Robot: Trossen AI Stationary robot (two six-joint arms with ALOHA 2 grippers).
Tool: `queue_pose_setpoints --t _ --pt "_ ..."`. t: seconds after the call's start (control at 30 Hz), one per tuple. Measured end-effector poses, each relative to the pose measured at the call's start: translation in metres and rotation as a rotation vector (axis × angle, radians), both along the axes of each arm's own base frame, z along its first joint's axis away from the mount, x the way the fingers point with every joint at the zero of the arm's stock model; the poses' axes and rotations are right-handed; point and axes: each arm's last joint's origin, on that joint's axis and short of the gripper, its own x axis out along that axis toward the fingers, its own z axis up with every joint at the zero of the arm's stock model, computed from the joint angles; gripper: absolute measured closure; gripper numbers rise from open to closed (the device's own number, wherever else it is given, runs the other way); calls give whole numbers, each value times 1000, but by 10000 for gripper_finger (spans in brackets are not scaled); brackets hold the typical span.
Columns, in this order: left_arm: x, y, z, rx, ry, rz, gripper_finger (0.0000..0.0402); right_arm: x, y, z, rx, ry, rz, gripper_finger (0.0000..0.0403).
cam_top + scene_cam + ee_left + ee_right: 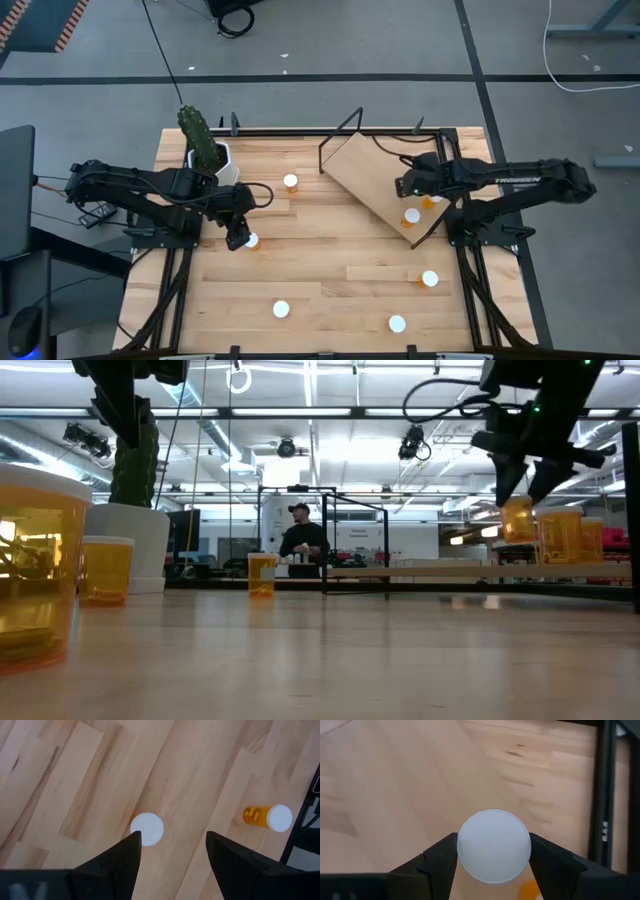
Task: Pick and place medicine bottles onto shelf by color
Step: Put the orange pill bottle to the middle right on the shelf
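My right gripper (404, 186) is over the tilted wooden shelf (365, 170) and is shut on an orange medicine bottle (517, 520) with a white cap (493, 845). Two more bottles stand on the shelf's lower part (411, 215) (436, 200). My left gripper (172, 845) is open above the tabletop at left centre (238, 236). A standing bottle's white cap (147, 829) shows just off one fingertip; this bottle is also in the high view (251, 240). Other bottles stand on the table (290, 182) (281, 309) (397, 323) (429, 279). My right gripper pinches the bottle between its two fingers just under the white cap (470, 880), one finger on each side. The fingers come from above, pointing down (505, 485). The bottle hangs upright below them, seemingly a little above the shelf board.
A cactus (200, 135) in a white pot (229, 167) stands at the far left, close behind my left arm. The shelf's black wire frame (340, 128) rises at the far centre. A person (300, 538) stands in the room beyond the table.
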Motion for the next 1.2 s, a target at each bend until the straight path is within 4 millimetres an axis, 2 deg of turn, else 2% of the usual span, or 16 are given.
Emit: queue_pose_setpoints --t 0.37,1.2 --pt "8 -1 4 -33 -86 29 173 -2 -12 -23 27 -40 -74 169" --pt "8 -2 4 -65 -82 33 178 -4 -17 -23 6 -14 -85 155"
